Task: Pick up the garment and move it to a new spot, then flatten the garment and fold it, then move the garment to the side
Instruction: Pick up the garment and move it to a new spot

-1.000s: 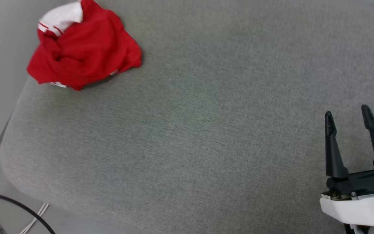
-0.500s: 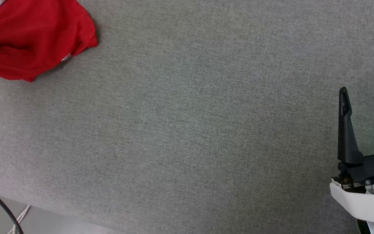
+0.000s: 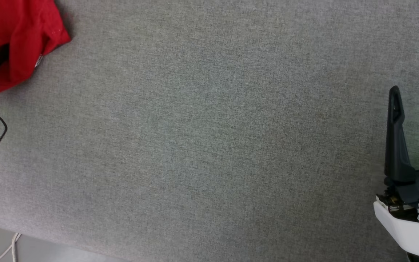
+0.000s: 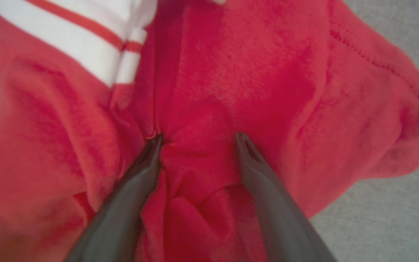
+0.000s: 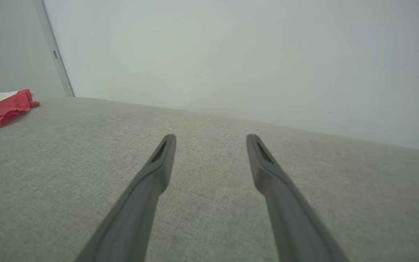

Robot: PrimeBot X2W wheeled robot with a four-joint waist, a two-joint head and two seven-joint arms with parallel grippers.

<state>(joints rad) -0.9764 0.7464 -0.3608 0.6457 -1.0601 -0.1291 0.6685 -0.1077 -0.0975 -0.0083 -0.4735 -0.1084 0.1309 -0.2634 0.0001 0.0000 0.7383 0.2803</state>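
Garment (image 3: 16,32) lies bunched up at far left of grey cloth counter (image 3: 209,145). Left claw (image 4: 198,136) points into it, fingers wide apart, tips pushed into red folds, not clenched. Right claw (image 5: 211,136) released, low over counter, well apart from garment. Garment red, crumpled, white sleeve with red stripe.

**Grey pad, stray cables, bare wall**

A broad grey woven pad (image 3: 209,145) stretches across. A thin black cable (image 3: 6,128) loops in over its left edge. Past the near edge, at the left corner, pale floor (image 3: 49,251) with a white cord (image 3: 11,245). Beyond the far edge, a plain pale wall (image 5: 231,54) with a grey upright strip (image 5: 55,54).
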